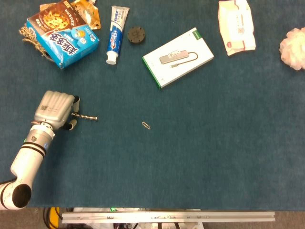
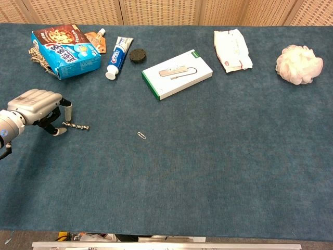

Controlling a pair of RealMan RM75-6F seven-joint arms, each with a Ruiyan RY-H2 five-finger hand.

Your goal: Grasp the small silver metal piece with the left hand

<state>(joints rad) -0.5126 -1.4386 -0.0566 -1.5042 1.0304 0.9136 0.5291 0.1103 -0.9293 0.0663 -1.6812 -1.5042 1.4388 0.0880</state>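
Note:
The small silver metal piece is a short twisted rod lying flat on the blue cloth at the left. My left hand is low over the cloth at the rod's left end, knuckles up. One finger points down just behind that end and the thumb sits just in front of it, so they straddle the tip with a gap between them. I cannot see either one touching the rod. The right hand shows in neither view.
A tiny paper clip lies to the right of the rod. At the back stand a blue snack box, a toothpaste tube, a black disc, a white box, a wipes pack and a white puff.

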